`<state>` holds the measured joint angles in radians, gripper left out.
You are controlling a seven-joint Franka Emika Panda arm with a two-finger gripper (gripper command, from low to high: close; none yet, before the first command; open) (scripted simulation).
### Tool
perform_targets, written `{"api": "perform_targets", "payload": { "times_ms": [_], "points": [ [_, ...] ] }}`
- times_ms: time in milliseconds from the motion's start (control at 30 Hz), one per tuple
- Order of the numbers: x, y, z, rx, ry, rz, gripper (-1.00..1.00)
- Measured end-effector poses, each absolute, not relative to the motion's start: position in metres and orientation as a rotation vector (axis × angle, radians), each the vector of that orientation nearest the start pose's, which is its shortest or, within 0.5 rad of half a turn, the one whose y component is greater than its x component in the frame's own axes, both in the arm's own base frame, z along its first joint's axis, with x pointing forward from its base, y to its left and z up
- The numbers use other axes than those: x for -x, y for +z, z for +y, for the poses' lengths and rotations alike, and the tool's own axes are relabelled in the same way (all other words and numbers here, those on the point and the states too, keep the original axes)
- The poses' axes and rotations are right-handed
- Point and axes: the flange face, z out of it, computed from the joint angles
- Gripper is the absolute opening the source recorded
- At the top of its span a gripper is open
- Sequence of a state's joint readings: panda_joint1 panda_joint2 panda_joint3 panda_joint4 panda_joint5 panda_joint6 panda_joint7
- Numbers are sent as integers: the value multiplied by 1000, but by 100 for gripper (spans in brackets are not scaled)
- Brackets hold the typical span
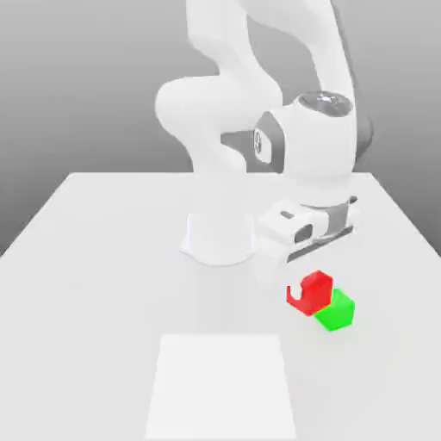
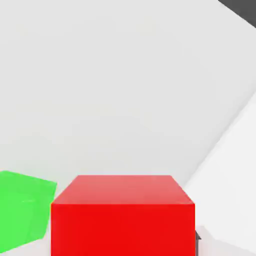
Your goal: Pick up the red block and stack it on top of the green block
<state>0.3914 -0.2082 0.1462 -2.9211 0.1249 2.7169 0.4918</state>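
The red block [image 1: 319, 288] is a small bright-red cube at the exterior view's right, below the white hand. My gripper [image 1: 308, 295] is shut on it, and a white fingertip [image 1: 295, 296] covers part of its side. The green block [image 1: 337, 311] rests on the table right beside it, on the near right. The red block overlaps the green block's upper corner and looks slightly raised. In the hand view the red block [image 2: 122, 215] sits close and centred, with the green block [image 2: 24, 210] next to it.
The arm's round white base [image 1: 219, 234] stands on the white table [image 1: 103, 258] behind the blocks. A lighter square patch [image 1: 221, 383] lies on the table towards the front edge.
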Motion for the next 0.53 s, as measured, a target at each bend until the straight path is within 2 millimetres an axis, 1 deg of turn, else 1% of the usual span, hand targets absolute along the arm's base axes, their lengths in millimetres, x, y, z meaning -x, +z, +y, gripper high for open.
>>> {"api": "perform_targets", "payload": {
  "times_ms": [100, 167, 267, 433, 467, 533],
  "points": [
    [-268, 243, 190, 3130, 8, 4, -100],
    [-253, 243, 202, 3138, 2, -52, -100],
    [-250, 226, 206, 3146, -4, -70, -100],
    [-249, 187, 205, 3145, -4, -68, -100],
    [-248, 182, 205, 3143, -2, -71, 100],
    [-247, 182, 206, 3143, -2, -74, 100]
  ]
}}
